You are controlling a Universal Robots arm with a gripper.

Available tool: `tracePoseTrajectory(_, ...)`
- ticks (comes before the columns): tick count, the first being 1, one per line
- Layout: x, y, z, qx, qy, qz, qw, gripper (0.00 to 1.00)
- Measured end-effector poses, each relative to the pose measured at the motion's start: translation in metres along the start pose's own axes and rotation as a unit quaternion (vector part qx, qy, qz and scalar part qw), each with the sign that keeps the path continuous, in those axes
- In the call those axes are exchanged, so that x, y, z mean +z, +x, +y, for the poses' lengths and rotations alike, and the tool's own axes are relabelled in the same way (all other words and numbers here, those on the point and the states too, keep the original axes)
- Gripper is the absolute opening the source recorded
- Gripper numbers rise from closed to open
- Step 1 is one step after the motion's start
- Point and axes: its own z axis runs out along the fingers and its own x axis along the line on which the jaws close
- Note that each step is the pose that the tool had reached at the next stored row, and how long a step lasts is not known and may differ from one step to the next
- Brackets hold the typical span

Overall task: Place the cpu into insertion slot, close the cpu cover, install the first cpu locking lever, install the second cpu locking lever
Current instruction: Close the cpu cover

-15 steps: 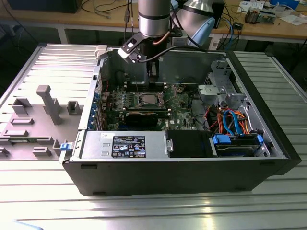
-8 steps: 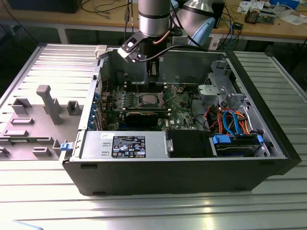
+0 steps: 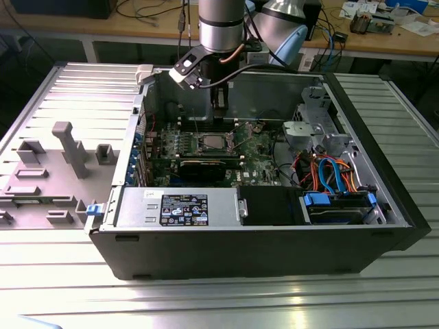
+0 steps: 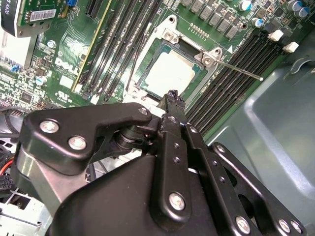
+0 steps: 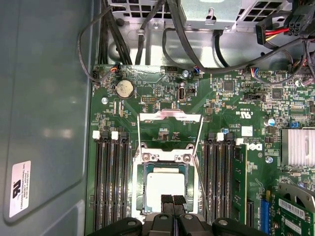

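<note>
The gripper (image 3: pixel 219 104) hangs inside the open computer case (image 3: pixel 240 253), its fingertips (image 5: pixel 167 199) pinched together on nothing, just above the cpu (image 5: pixel 167 189). The cpu lies flat in the insertion slot (image 5: pixel 139 182) on the green motherboard (image 5: pixel 231 103), in the far half of the case. The cpu cover (image 5: pixel 170 116) stands swung up on the slot's side towards the exterior view's right, and a thin locking lever (image 4: pixel 241 70) juts out free.

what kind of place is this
Probably a robotics lab or workshop: an open computer case lies on a ribbed metal table, a cable-strewn wooden workbench stands behind, and the gripper hangs over the motherboard.
</note>
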Motion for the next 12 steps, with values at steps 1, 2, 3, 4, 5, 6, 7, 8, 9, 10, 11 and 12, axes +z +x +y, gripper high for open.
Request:
tracePoseTrajectory(1, 0.0, 0.0, 0.0001, 0.0, 0.0, 0.0, 1.0, 0.11)
tracePoseTrajectory(2, 0.0, 0.0, 0.0003, 0.0, 0.0, 0.0, 1.0, 0.11)
tracePoseTrajectory(3, 0.0, 0.0, 0.0005, 0.0, 0.0, 0.0, 1.0, 0.11)
tracePoseTrajectory(4, 0.0, 0.0, 0.0007, 0.0, 0.0, 0.0, 1.0, 0.11)
tracePoseTrajectory(5, 0.0, 0.0, 0.0009, 0.0, 0.0, 0.0, 1.0, 0.11)
tracePoseTrajectory(6, 0.0, 0.0, 0.0011, 0.0, 0.0, 0.0, 1.0, 0.11)
tracePoseTrajectory(7, 0.0, 0.0, 0.0012, 0.0, 0.0, 0.0, 1.0, 0.11)
tracePoseTrajectory(8, 0.0, 0.0, 0.0012, 0.0, 0.0, 0.0, 1.0, 0.11)
tracePoseTrajectory(9, 0.0001, 0.0, 0.0013, 0.0, 0.0, 0.0, 1.0, 0.11)
tracePoseTrajectory(10, 0.0, -0.0001, 0.0016, 0.0, 0.0, 0.0, 1.0, 0.11)
tracePoseTrajectory(11, 0.0001, -0.0001, 0.0017, 0.0, 0.0, 0.0, 1.0, 0.11)
tracePoseTrajectory(12, 0.0001, 0.0, 0.0017, 0.0, 0.0, 0.0, 1.0, 0.11)
